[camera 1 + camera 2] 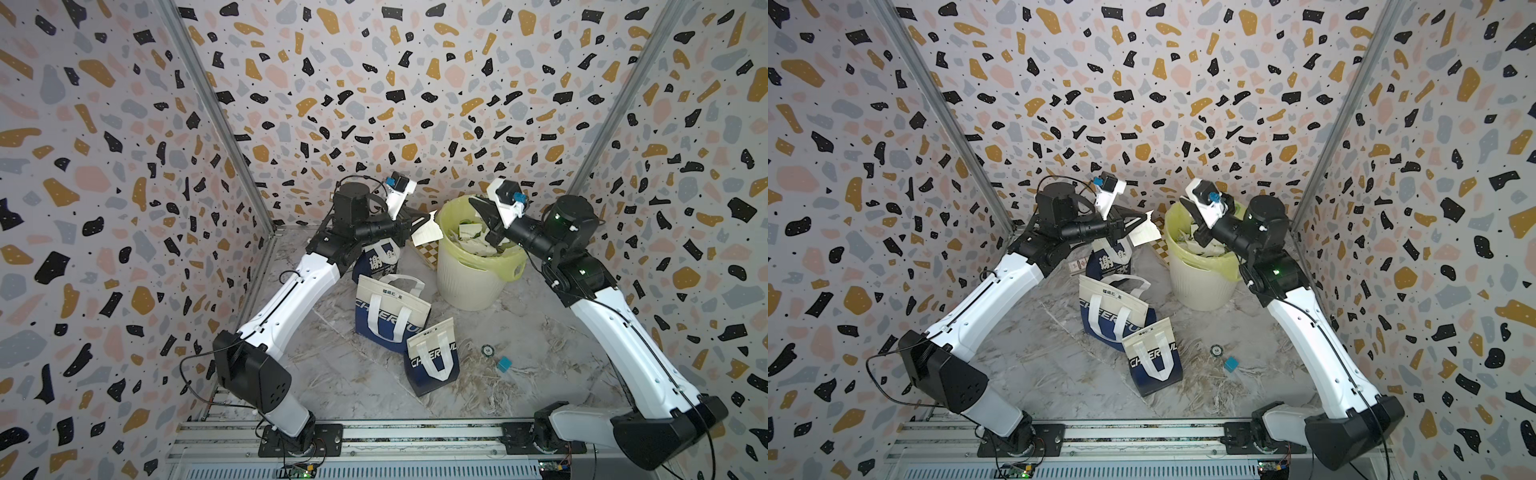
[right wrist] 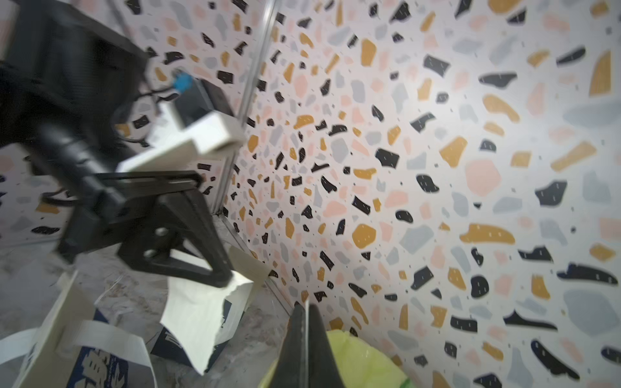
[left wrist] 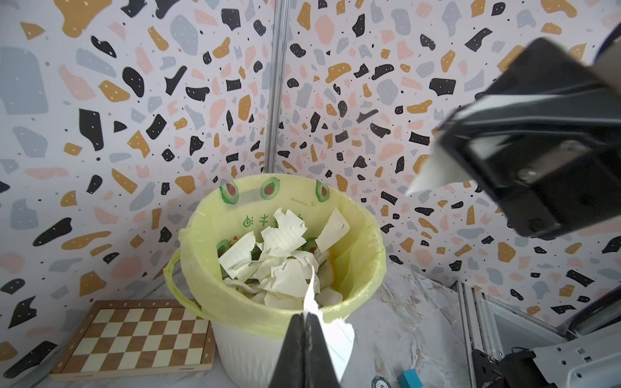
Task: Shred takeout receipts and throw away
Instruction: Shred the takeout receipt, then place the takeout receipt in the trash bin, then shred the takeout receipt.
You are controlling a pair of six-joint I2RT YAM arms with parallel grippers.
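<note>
Yellow-lined far bin (image 1: 478,286) holds torn receipt scraps (image 3: 282,255) — right tool (image 2: 306,312) above it pinches a paper sliver (image 3: 433,174), left tool (image 1: 428,217) just left of it clamps a ragged receipt piece (image 1: 426,236).

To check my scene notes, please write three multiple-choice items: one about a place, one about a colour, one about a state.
1. The chessboard lies: A beside the bin; B inside it; C on its rim.
2. The bin liner is: A blue; B red; C yellow.
3. The left gripper is: A open; B shut on a receipt piece; C shut on the chessboard.
Answers: A, it lies flat next to the bin; C, pale yellow plastic; B, torn paper is pinched between its jaws.
</note>
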